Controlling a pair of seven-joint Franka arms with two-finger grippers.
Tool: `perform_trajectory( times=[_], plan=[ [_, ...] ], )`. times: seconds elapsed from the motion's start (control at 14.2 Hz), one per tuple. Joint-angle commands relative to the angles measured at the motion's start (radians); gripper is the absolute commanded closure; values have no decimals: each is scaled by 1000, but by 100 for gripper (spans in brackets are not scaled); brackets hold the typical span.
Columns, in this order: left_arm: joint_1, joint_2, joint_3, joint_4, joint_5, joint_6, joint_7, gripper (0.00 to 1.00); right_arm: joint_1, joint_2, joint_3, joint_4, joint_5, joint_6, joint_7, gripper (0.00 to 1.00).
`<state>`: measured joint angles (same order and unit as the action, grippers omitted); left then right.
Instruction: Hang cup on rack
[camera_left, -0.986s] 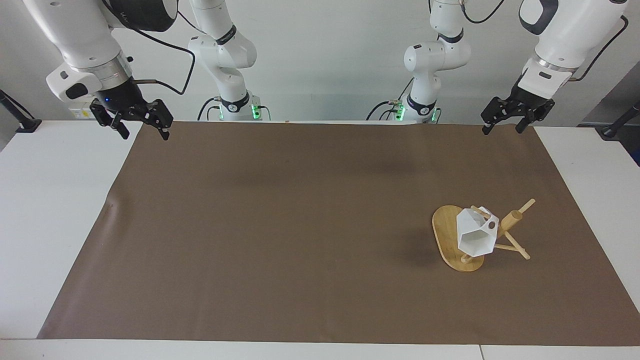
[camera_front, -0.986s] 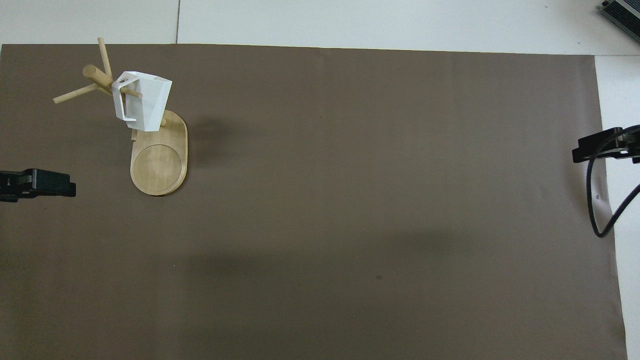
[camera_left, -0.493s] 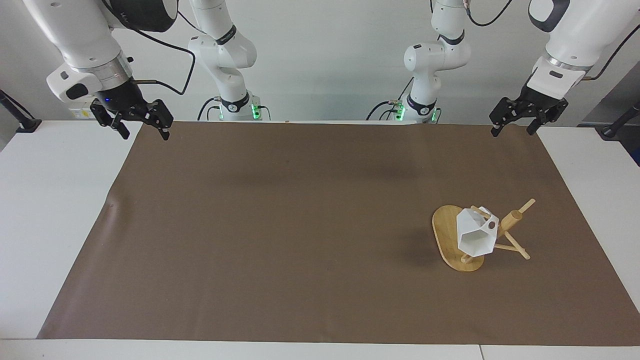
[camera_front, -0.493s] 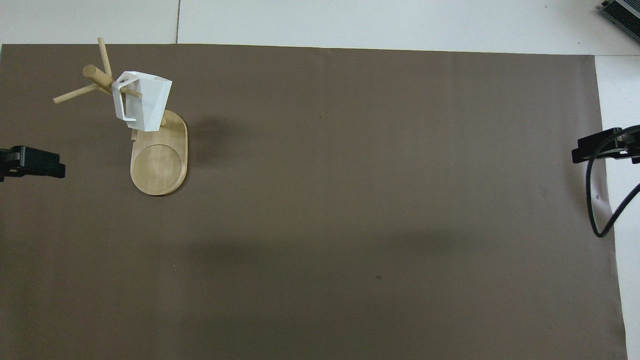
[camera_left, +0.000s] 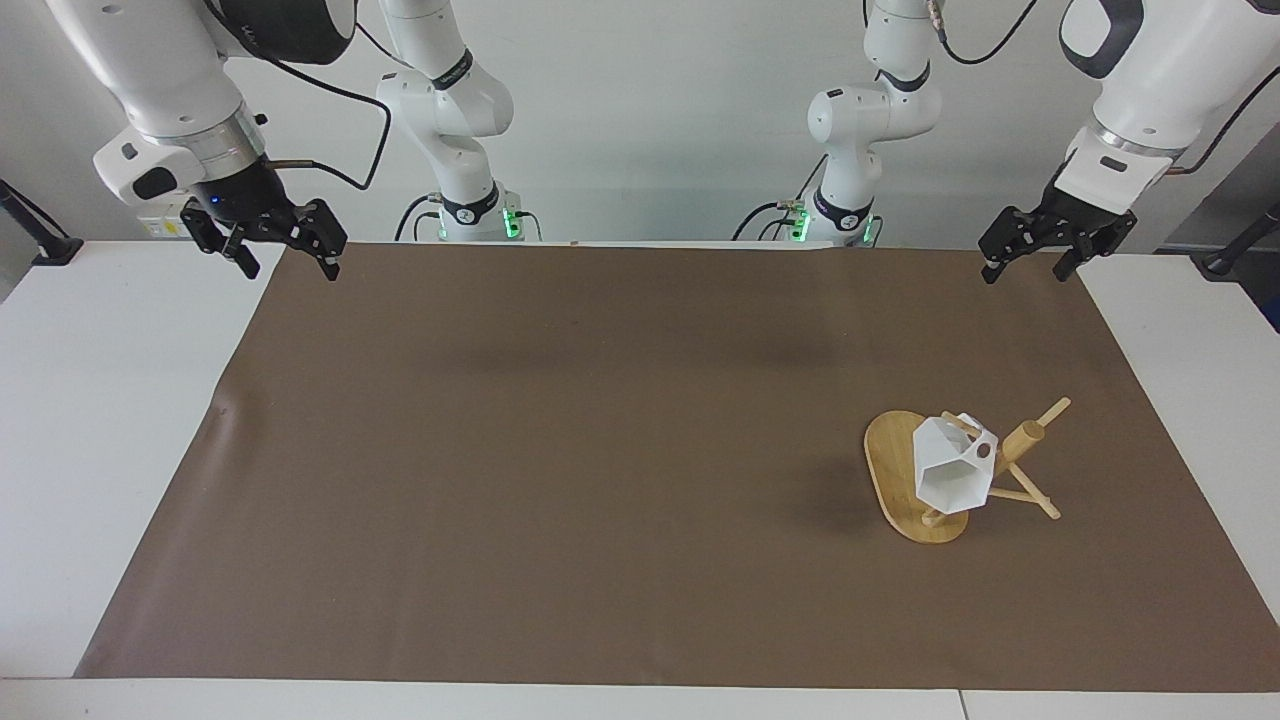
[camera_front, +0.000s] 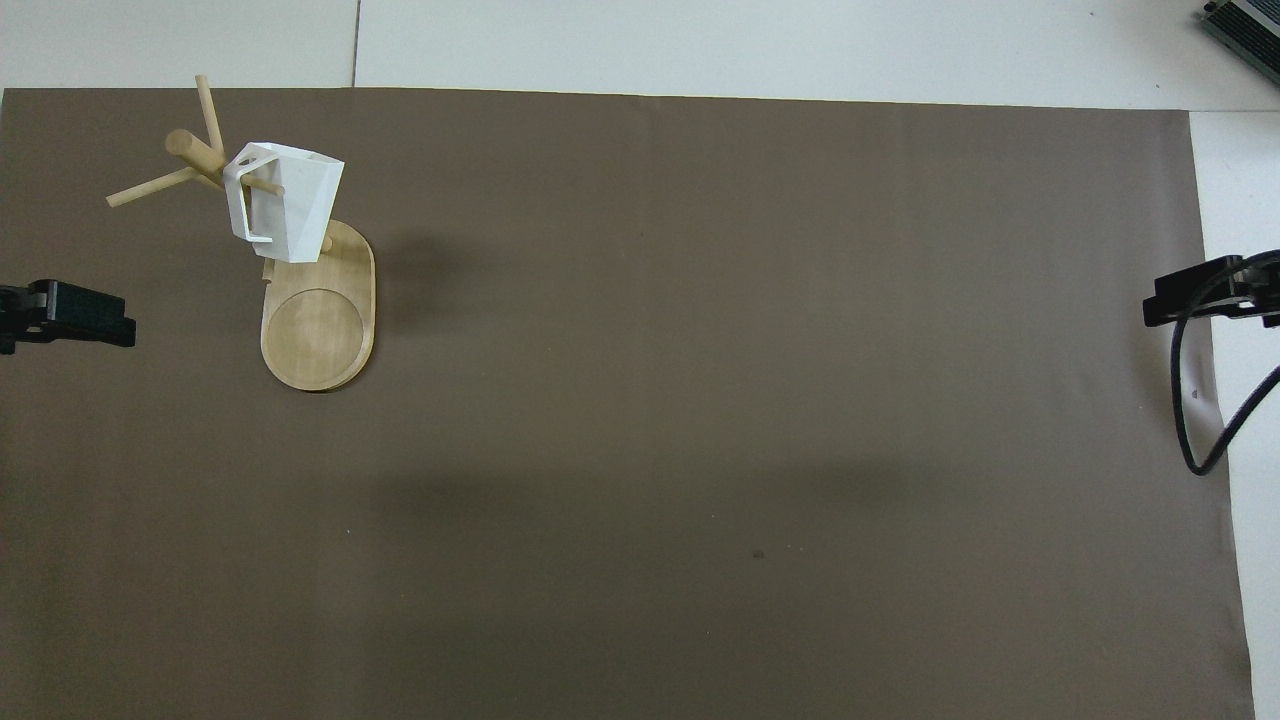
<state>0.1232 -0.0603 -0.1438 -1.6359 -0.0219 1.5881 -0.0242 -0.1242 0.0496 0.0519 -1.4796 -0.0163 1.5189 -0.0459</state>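
Hanging by its handle from one peg, the cup (camera_left: 953, 472) sits on the rack (camera_left: 905, 478) at the lower right of the facing view and the upper left of the overhead view; its open mouth tilts downward and outward. The rack's oval base rests on the brown mat (camera_left: 600, 450), toward the left arm's end of the table.

The left gripper (camera_left: 1030, 262) hovers over the mat's corner at the upper right of the facing view — fingers spread wide, holding nothing. The right gripper (camera_left: 288, 260) waits over the mat's corner at the upper left of that view, likewise spread wide and empty. Both are well apart from the cup.

Judged from this arrangement, the hanging itself appears complete, and the step in hand is clearing away. Doing it well means keeping both grippers high and away from the rack's projecting pegs — a brush against any peg could rock the base and slide the handle off. The peg passes through the handle's opening in the overhead view, which suggests a stable seat.
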Motion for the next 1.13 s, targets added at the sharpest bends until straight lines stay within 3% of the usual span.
perform_trajectory(
  times=[0.0, 0.35, 0.7, 1.06],
  plan=[
    [-2, -6, 9, 30, 16, -56, 10, 0, -12, -27, 8, -36, 16, 27, 11, 0],
    [-7, -9, 3, 28, 20, -50, 9, 0, -12, -27, 8, -34, 16, 33, 9, 0],
    [-105, -19, 95, 27, 23, -108, 87, 0, -12, -25, 8, -36, 18, 53, 11, 0],
    [-94, -29, 96, 25, 22, -90, 93, 0, -12, -23, 6, -36, 16, 57, 14, 0]
  ],
)
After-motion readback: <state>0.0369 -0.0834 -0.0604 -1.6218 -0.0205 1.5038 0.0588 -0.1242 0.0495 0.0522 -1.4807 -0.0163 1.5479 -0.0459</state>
